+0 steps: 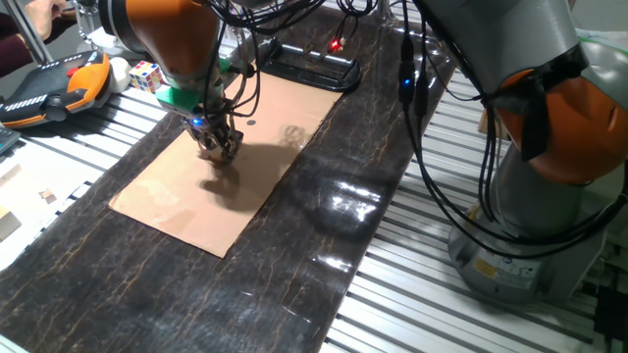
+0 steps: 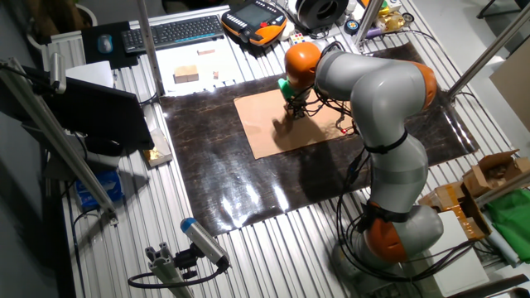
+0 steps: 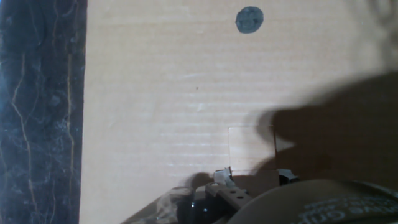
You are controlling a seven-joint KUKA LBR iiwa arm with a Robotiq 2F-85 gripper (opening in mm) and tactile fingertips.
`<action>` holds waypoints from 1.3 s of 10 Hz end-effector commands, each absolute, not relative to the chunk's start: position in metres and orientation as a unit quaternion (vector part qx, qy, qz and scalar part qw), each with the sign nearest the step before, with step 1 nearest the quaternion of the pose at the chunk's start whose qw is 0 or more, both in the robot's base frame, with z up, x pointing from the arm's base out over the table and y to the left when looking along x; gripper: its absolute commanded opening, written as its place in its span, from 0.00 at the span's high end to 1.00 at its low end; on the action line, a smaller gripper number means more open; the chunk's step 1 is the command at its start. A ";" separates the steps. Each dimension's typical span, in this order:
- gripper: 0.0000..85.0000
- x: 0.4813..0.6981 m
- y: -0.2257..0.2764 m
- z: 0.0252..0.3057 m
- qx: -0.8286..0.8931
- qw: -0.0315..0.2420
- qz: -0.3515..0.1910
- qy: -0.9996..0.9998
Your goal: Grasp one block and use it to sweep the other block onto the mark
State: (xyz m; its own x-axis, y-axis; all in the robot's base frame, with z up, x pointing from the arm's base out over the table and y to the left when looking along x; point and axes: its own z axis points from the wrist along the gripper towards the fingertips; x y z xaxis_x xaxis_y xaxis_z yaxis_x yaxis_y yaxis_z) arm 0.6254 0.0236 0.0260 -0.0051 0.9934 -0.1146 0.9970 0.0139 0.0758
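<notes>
My gripper (image 1: 221,149) is low over the tan cardboard sheet (image 1: 167,201), near its middle. In the hand view the two fingertips (image 3: 224,177) flank a pale tan block (image 3: 252,148) that matches the cardboard's colour, and the gripper (image 3: 254,175) looks shut on it. The mark (image 3: 249,20), a small dark round dot, lies ahead of the block on the cardboard; it also shows as a tiny dot (image 1: 248,123) just behind the gripper. A faint tan shape (image 1: 292,132) to the gripper's right is the shadow of the cables; the hand view does not show the other block.
The cardboard lies on a dark marbled mat (image 1: 294,255). A black tray (image 1: 312,67), a colourful puzzle cube (image 1: 145,75) and an orange-black pendant (image 1: 54,88) sit behind. Cables (image 1: 432,167) hang beside the arm's base (image 1: 530,245). The mat's edge (image 3: 37,112) runs along the cardboard.
</notes>
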 end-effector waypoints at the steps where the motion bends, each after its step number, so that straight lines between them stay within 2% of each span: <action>1: 0.99 0.625 0.023 0.026 0.703 0.068 -0.015 0.708; 13: 0.99 0.620 0.013 0.023 0.681 0.062 -0.011 0.729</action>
State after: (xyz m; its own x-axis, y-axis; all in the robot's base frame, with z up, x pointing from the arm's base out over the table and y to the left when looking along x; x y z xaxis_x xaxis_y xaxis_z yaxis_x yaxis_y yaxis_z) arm 0.6203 0.0133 0.0235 -0.0639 0.9924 -0.1054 0.9951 0.0714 0.0685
